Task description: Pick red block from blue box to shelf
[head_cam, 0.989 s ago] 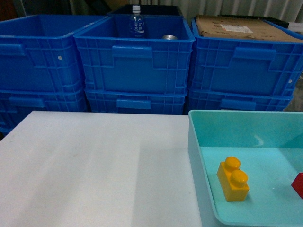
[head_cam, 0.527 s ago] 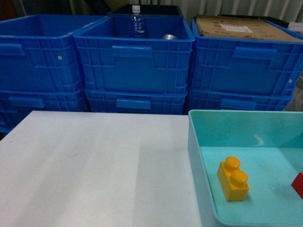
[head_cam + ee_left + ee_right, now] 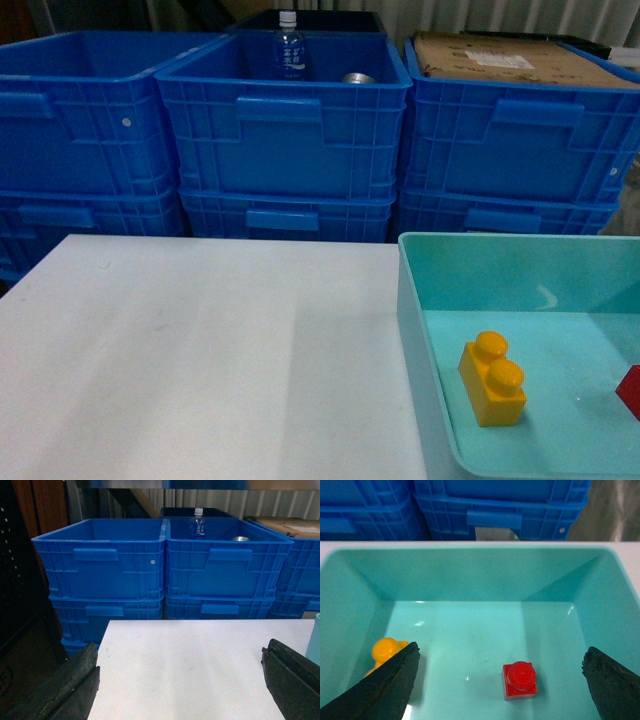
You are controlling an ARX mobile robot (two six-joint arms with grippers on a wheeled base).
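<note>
The red block (image 3: 520, 680) rests stud-up on the floor of the pale turquoise blue box (image 3: 470, 575). In the head view the red block (image 3: 630, 390) shows only as a sliver at the right edge inside the blue box (image 3: 415, 300). My right gripper (image 3: 501, 652) hovers open above the box, the block lying between its fingers and a little below. My left gripper (image 3: 181, 652) is open over the white table (image 3: 200, 650), holding nothing. Neither gripper shows in the head view. A grey shelf tier (image 3: 120, 484) shows above the crates.
A yellow-orange two-stud block (image 3: 492, 380) lies in the turquoise box at its left. Stacked deep blue ribbed crates (image 3: 285, 130) line the far table edge. One holds a water bottle (image 3: 289, 48) and a can; another carries cardboard (image 3: 500, 60).
</note>
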